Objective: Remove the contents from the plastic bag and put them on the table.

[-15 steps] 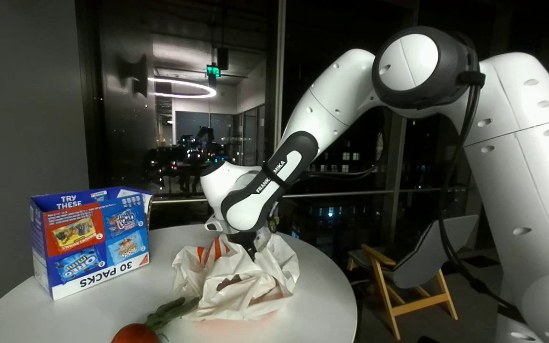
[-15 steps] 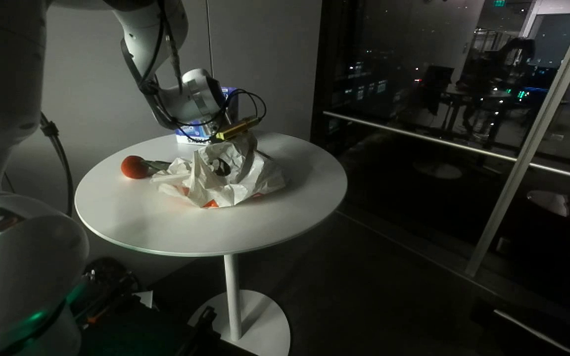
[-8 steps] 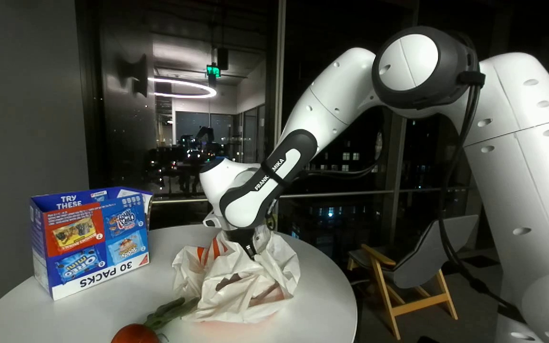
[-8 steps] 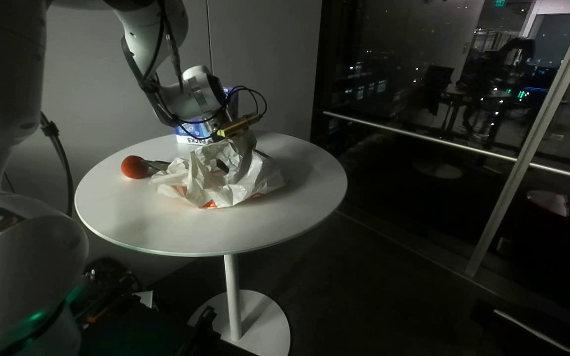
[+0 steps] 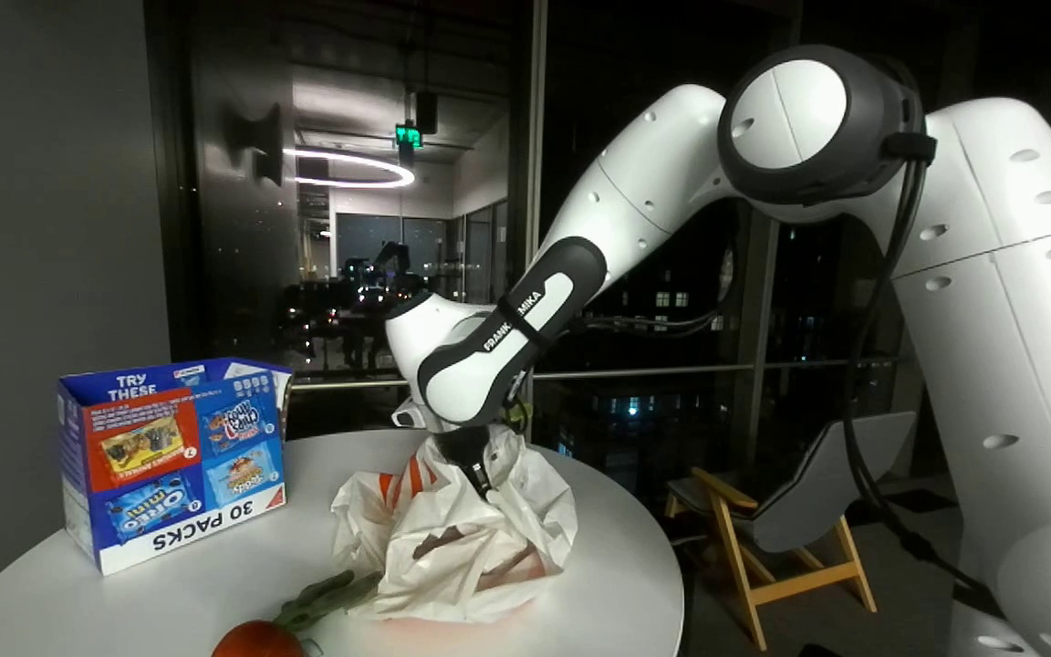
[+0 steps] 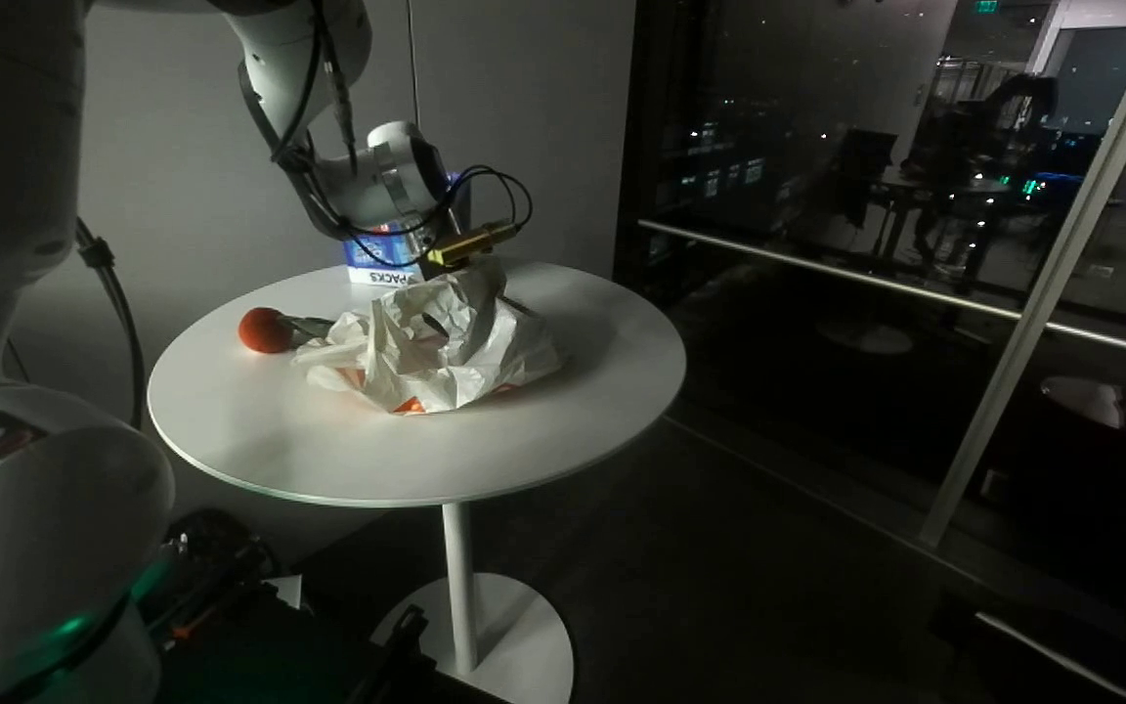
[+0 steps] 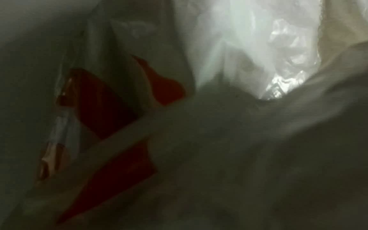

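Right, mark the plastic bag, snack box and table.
Plastic bag (image 6: pixel 457 350): in an exterior view, on its crumpled middle.
Snack box (image 5: pixel 186 467): in an exterior view, on its printed front.
Table (image 6: pixel 382 455): in an exterior view, on its white top.

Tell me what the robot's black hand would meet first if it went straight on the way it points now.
The black hand points down at the crumpled white plastic bag with orange-red print; the bag's folds likely come first. They may touch now; depth there is unclear.
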